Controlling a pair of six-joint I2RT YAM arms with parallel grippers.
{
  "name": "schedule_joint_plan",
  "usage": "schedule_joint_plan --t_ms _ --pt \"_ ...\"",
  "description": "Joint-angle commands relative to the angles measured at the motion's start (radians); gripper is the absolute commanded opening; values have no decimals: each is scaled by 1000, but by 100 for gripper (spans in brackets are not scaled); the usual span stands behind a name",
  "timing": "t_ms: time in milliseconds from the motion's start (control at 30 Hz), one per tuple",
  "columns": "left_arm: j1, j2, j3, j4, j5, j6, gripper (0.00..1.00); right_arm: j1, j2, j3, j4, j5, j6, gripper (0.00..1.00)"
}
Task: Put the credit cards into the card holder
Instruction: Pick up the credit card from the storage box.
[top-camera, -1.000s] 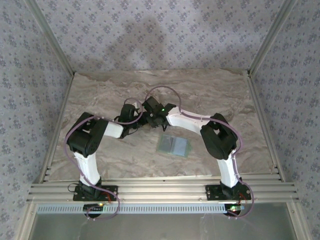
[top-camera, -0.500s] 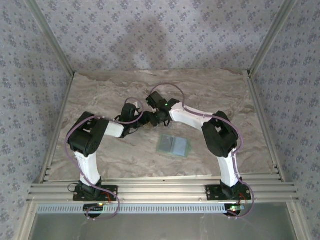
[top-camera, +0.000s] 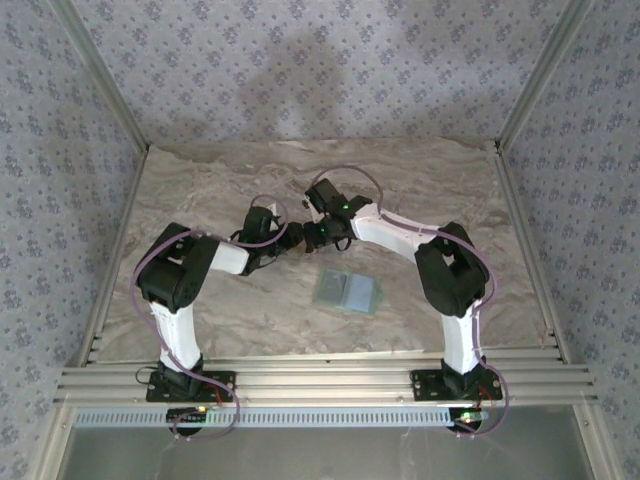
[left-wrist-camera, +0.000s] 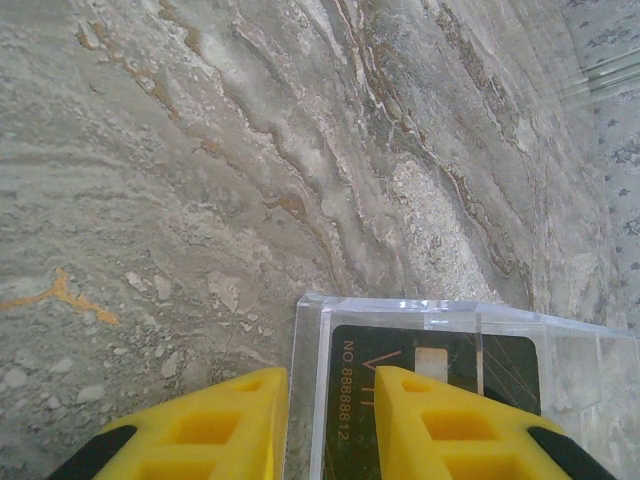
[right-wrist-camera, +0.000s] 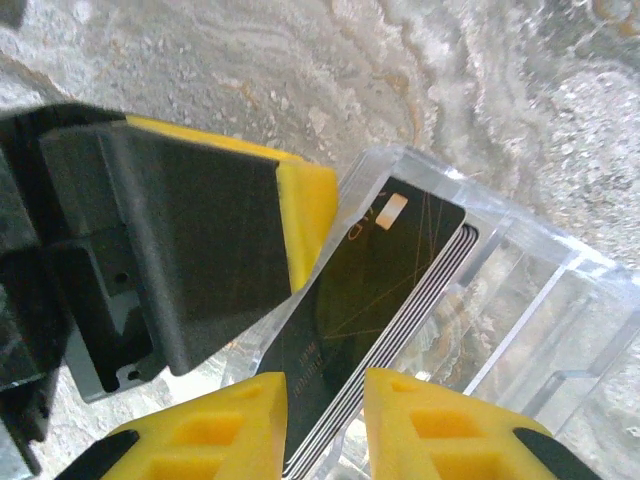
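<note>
Here, dark stacked credit cards (right-wrist-camera: 370, 300).

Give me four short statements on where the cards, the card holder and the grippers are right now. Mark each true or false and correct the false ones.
1. The card holder lies open and flat on the table. True.
2. The credit cards are already inside the card holder. False: they sit stacked in a clear box.
3. The right gripper has a finger on either side of the card stack. True.
4. The left gripper hangs above the card holder. False: its fingers straddle a wall of the clear box.
</note>
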Motion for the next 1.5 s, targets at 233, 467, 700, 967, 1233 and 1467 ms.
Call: schedule_joint_plan --t_ms 233,467,700,967,1233,1467 --pt "-32 60 0 -86 23 10 28 1 92 97 -123 71 61 37" --pt "-36 64 2 -89 20 10 28 1 65 67 -74 13 55 30" --pt "-45 71 7 -93 12 9 27 2 36 49 -65 62 47 10" --pt "-45 68 7 -107 -2 8 27 9 46 77 -121 135 48 0" --pt "-45 75 13 -115 -6 6 28 14 9 65 -124 146 40 0" --pt "-45 80 17 -120 -10 3 27 12 -22 42 -122 150 44 0"
